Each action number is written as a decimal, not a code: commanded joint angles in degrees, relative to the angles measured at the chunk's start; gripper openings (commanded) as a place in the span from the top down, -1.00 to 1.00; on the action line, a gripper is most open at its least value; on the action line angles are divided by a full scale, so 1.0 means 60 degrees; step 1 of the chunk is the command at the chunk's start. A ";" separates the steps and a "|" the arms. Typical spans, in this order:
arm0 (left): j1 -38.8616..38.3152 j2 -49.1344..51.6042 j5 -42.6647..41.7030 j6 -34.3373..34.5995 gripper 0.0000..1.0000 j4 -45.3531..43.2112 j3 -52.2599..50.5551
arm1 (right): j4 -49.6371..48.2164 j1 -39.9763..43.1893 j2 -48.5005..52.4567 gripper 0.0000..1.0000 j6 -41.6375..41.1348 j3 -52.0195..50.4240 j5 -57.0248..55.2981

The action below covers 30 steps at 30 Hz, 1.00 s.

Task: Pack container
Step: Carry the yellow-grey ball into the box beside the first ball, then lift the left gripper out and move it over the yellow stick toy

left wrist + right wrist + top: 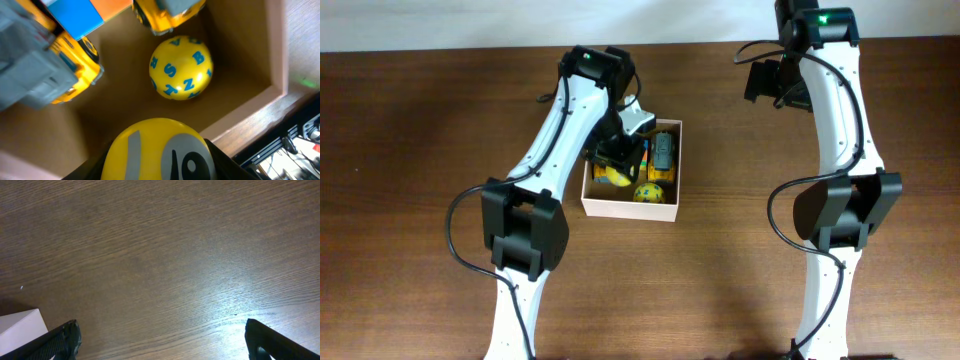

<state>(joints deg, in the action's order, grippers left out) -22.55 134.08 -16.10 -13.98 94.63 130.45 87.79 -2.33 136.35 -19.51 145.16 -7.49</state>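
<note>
The container (625,207) is a white square box with a tan inside, at the table's middle. In it lie a yellow ball with blue letters (648,192), a yellow and grey toy truck (663,158) and more toys. My left gripper (616,160) is inside the box over its left half, opening around a yellow ball with grey patches and a black number (157,152). The lettered ball (181,68) lies just to the right of it on the box floor (120,110). My right gripper (161,336) is open and empty above bare table at the far right (772,82).
Two yellow and grey toy trucks (45,70) (167,12) and a blue and orange block (85,12) lie in the box. A white corner of the box (20,325) shows at the right wrist view's lower left. Dark wood table (420,120) surrounds the box.
</note>
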 commanded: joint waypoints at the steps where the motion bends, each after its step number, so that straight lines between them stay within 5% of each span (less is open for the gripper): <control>1: -0.0015 0.0029 -0.0117 -0.0189 -0.11 -0.0149 -0.0350 | -0.0036 0.0025 -0.0146 -0.98 -0.0076 0.0011 -0.0051; 5: -0.0033 0.0029 -0.0113 -0.0193 -0.60 -0.0211 -0.0390 | -0.0033 0.0025 -0.0146 -0.98 -0.0076 0.0011 -0.0051; 8: -0.0033 0.0029 -0.0113 -0.0193 -0.69 -0.0339 -0.0390 | -0.0033 0.0025 -0.0146 -0.98 -0.0076 0.0011 -0.0051; 19: 0.0426 0.0025 -0.0084 -0.0186 -0.66 -0.0401 -0.0113 | -0.0033 0.0025 -0.0146 -0.98 -0.0076 0.0011 -0.0047; 30: 0.3078 -0.0568 0.0659 0.0572 -0.74 0.0346 0.0922 | -0.0186 0.0025 -0.0146 -0.98 -0.0076 0.0011 -0.0051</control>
<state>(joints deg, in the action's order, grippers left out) -8.14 134.13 -13.28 -12.36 96.44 134.98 87.13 -2.33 136.35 -19.53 145.16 -7.49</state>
